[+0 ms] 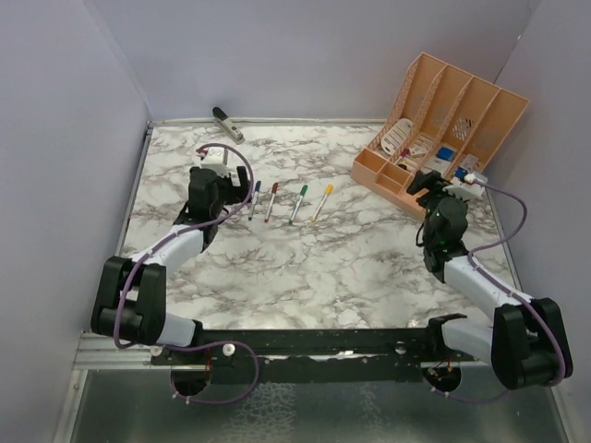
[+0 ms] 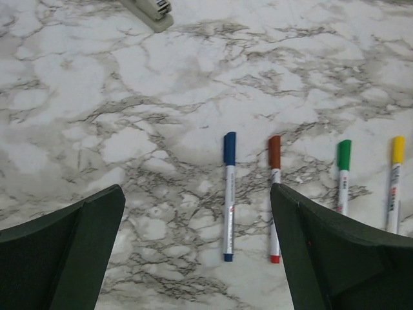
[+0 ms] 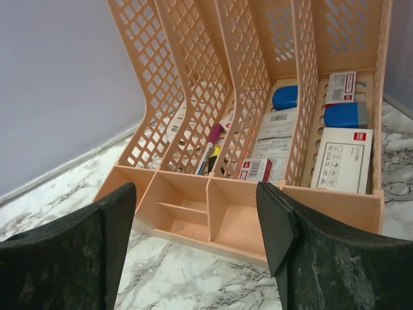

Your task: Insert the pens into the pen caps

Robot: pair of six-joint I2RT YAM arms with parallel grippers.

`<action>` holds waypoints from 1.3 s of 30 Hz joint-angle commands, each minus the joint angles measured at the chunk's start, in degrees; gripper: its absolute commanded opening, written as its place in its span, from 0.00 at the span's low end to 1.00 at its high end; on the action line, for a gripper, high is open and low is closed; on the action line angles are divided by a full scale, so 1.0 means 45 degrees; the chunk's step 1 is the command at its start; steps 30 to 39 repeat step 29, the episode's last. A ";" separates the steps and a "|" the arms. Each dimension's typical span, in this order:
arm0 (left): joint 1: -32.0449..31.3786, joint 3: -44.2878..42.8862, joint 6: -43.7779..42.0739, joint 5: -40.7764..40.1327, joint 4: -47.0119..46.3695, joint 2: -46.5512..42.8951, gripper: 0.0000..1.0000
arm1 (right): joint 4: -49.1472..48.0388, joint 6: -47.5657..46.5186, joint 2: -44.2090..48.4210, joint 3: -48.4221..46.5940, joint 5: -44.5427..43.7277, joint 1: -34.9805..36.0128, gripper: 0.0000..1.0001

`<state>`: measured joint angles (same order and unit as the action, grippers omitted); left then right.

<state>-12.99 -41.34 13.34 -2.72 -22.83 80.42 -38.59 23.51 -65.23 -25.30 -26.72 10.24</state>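
On the marble bench the blue pen, red pen, green pen and yellow pen lie in a row, apart, each with its coloured cap on the far end. The left gripper hangs just short of the blue and red pens, jaws wide open and empty. The right gripper, jaws also open and empty, faces the orange organizer, where a purple-capped marker leans in a slot.

A white tabletop veined in a grey marble pattern is enclosed by plain lavender-grey walls at the left, far and right sides. It is lit evenly.
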 commanded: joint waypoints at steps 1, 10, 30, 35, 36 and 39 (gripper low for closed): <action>0.1517 0.0476 -0.0395 -0.0317 0.0114 -0.0092 0.99 | -0.0673 -0.0230 0.0608 0.0325 0.0077 -0.0449 0.75; 0.4663 0.0455 0.0209 -0.0204 0.0228 0.0509 0.99 | 0.0944 0.0883 0.1157 0.0181 0.0639 -0.3463 0.76; 0.4674 0.0713 0.0101 -0.0784 0.0266 0.0625 0.99 | 0.1407 0.2220 0.1406 0.0744 0.1282 -0.5557 0.76; 0.4674 0.0713 0.0101 -0.0784 0.0266 0.0625 0.99 | 0.1407 0.2220 0.1406 0.0744 0.1282 -0.5557 0.76; 0.4674 0.0713 0.0101 -0.0784 0.0266 0.0625 0.99 | 0.1407 0.2220 0.1406 0.0744 0.1282 -0.5557 0.76; 0.4674 0.0713 0.0101 -0.0784 0.0266 0.0625 0.99 | 0.1407 0.2220 0.1406 0.0744 0.1282 -0.5557 0.76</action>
